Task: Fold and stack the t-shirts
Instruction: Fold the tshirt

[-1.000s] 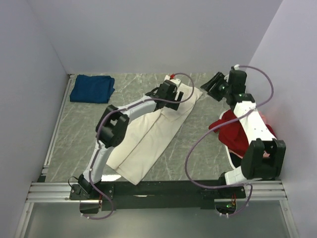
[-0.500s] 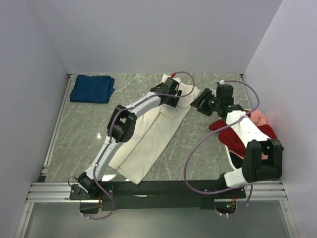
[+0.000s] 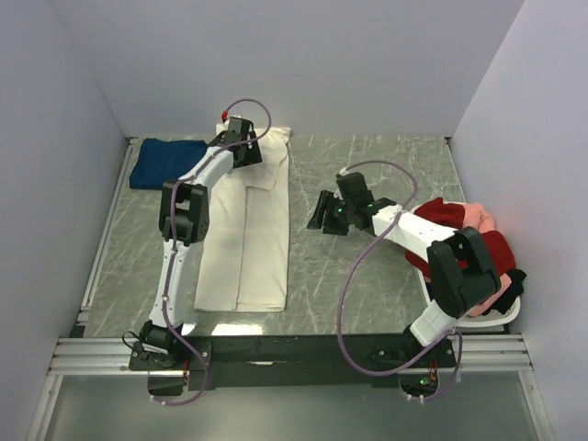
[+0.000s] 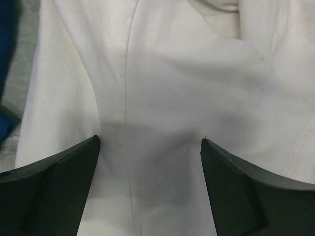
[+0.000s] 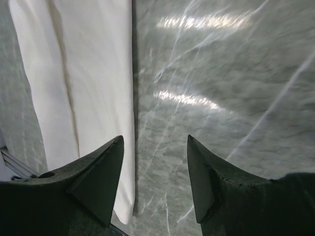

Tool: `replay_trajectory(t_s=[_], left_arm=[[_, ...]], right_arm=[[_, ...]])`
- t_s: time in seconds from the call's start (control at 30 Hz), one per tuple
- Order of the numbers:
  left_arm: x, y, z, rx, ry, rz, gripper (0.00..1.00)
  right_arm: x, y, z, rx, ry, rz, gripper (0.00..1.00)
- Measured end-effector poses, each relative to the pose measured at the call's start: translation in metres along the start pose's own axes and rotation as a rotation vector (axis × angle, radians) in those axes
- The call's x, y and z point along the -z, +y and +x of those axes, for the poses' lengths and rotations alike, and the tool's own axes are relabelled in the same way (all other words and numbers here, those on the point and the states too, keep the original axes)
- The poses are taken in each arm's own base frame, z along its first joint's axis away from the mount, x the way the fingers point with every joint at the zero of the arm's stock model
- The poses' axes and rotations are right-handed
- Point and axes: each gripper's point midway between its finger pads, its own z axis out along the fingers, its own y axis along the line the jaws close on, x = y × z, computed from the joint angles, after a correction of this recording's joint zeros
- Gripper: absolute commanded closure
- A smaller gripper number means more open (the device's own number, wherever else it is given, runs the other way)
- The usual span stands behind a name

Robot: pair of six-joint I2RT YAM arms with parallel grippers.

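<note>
We see the cream-white t-shirt lying flat on the bench as a long, narrow strip. It runs from the upper middle of the top view down toward the lower left of centre, with a lengthwise fold line along it.

The left hand is at the strip's upper end, at the top of the frame. In the left wrist view its fingers stand wide apart on the pale cloth, and their shadow falls on it. The tips touch the cloth.

The dark blue t-shirt lies folded in the upper left of the top view, just beside the cream one's upper end.

The right hand is near the middle of the frame, over bare marble and just to the right of the strip. In the right wrist view it is open too, and the straight right edge of the cream cloth runs down toward its left finger.

At the right edge of the top view, a red t-shirt and a pink t-shirt lie heaped in the white basket, with the right arm crossing in front of them.
</note>
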Motion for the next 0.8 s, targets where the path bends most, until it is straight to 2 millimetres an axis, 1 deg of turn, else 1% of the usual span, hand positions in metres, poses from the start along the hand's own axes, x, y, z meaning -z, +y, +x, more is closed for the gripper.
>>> replay_trajectory(t_s=[0.03, 0.1, 0.17, 0.23, 0.3, 0.37, 0.43, 0.47, 0.5, 0.6, 0.67, 0.73, 0.77, 0.8], left_arm=[[0.0, 0.005, -0.003, 0.016, -0.003, 0.0, 0.08], [0.001, 0.003, -0.003, 0.027, -0.004, 0.018, 0.07], [0.006, -0.007, -0.001, 0.024, 0.001, 0.058, 0.06], [0.013, -0.019, 0.003, 0.021, 0.012, 0.104, 0.06], [0.025, -0.031, 0.007, 0.023, 0.022, 0.152, 0.06], [0.04, -0.04, 0.005, 0.032, 0.021, 0.192, 0.07], [0.061, -0.047, -0.006, 0.044, 0.0, 0.228, 0.08], [0.073, -0.05, -0.013, 0.055, -0.018, 0.246, 0.09], [0.086, -0.051, -0.019, 0.062, -0.034, 0.256, 0.09], [0.135, -0.046, -0.043, 0.104, -0.105, 0.285, 0.13], [0.168, -0.04, -0.056, 0.14, -0.159, 0.299, 0.14], [0.194, -0.03, -0.059, 0.173, -0.19, 0.3, 0.17], [0.207, -0.023, -0.058, 0.196, -0.21, 0.301, 0.18], [0.217, -0.016, -0.053, 0.21, -0.21, 0.292, 0.2]], right_arm=[[-0.003, 0.004, 0.008, 0.016, 0.016, 0.0, 0.39], [-0.007, 0.012, 0.025, 0.051, 0.039, -0.002, 0.39], [-0.011, 0.019, 0.045, 0.086, 0.06, -0.004, 0.39], [-0.013, 0.019, 0.064, 0.105, 0.084, -0.003, 0.39], [-0.014, 0.016, 0.09, 0.122, 0.121, -0.001, 0.39], [-0.011, 0.012, 0.118, 0.134, 0.161, 0.002, 0.39], [-0.008, 0.009, 0.141, 0.144, 0.192, 0.001, 0.39], [-0.006, 0.01, 0.153, 0.15, 0.21, -0.004, 0.39], [-0.004, 0.015, 0.161, 0.156, 0.213, -0.021, 0.4], [0.003, 0.029, 0.188, 0.173, 0.236, -0.075, 0.4], [0.006, 0.033, 0.202, 0.171, 0.246, -0.104, 0.41], [0.009, 0.04, 0.214, 0.167, 0.253, -0.131, 0.42], [0.01, 0.043, 0.219, 0.162, 0.256, -0.14, 0.43], [0.011, 0.046, 0.224, 0.161, 0.262, -0.149, 0.43]])
